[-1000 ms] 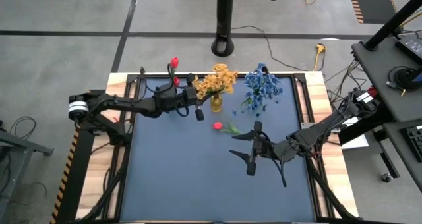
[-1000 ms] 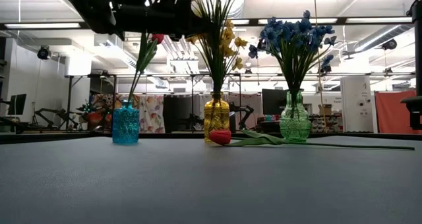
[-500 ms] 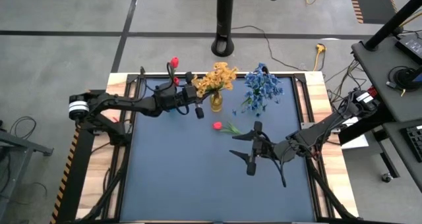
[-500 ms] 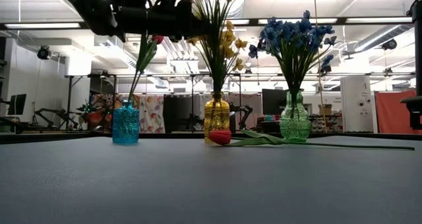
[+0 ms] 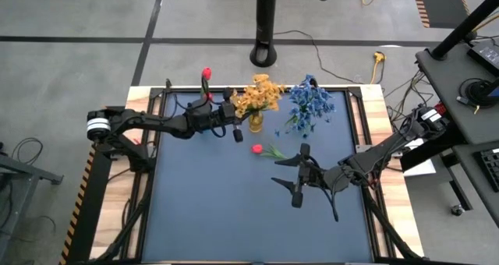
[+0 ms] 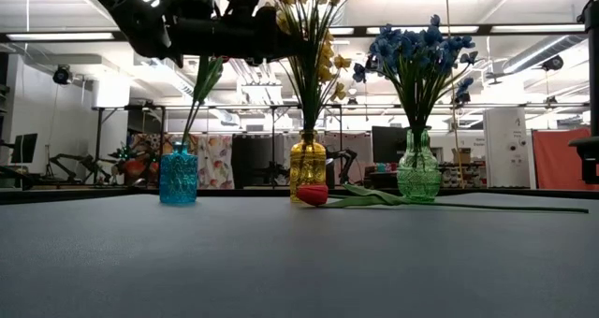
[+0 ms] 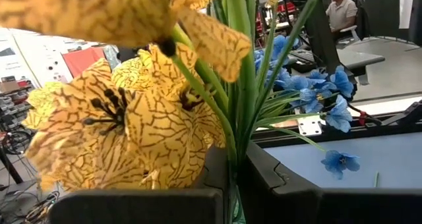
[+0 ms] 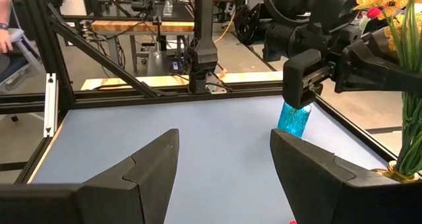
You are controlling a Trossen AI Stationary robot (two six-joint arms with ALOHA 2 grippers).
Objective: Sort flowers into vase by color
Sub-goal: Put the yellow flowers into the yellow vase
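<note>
Yellow flowers [image 5: 257, 95] stand with their stems in a yellow vase [image 6: 307, 168], blue flowers [image 5: 310, 105] in a green vase [image 6: 417, 173], and red buds [image 5: 207, 73] in a blue vase [image 6: 178, 176]. All three vases line the far side of the table. One red tulip [image 5: 257, 149] lies flat on the mat in front of the yellow vase [image 6: 313, 195]. My left gripper [image 5: 242, 115] is above the yellow vase, shut on the yellow flowers' stems [image 7: 234, 197]. My right gripper [image 5: 274, 170] hovers open to the right of the lying tulip's stem, touching nothing [image 8: 224, 158]. My left gripper pinches the green stems [image 7: 232, 151] of the yellow flowers between its two fingers [image 7: 283, 191], below the blossoms and above the vase mouth. It comes level from the table's left, lying across the stems. The flowers stay upright with their lower ends in the yellow vase.
The near half of the dark mat [image 5: 234, 218] is bare. A black pole base [image 5: 265, 54] stands beyond the far edge. A metal frame rims the table [image 8: 132, 92]. A person sits in the room behind [image 7: 339, 10].
My left arm has shifted slightly toward the table's right while holding the yellow stems. The yellow blossoms have swung with it, their tops leaning more to the right. The right arm and the lying tulip have kept still.
</note>
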